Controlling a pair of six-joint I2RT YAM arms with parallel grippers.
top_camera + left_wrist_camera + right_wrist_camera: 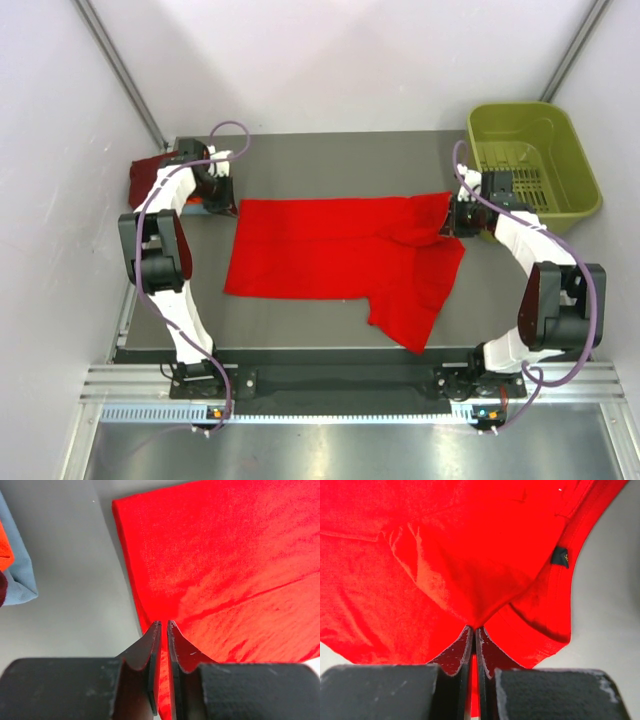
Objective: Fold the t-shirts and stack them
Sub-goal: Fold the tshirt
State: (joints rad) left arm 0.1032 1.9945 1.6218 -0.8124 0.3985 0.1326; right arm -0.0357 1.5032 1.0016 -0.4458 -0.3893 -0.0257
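The red t-shirt (340, 255) lies spread across the middle of the bench (330, 160). The left hand (163, 626) hovers empty above its left edge, and the right hand (474, 629) pinches a raised fold near the collar by the right edge. Folded t-shirts (148, 178) sit in the far-left corner.

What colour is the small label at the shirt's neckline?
The label is black, clearest in the right wrist view.

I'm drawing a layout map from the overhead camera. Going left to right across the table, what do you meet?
Folded shirt pile → left gripper → red t-shirt → right gripper → green basket.
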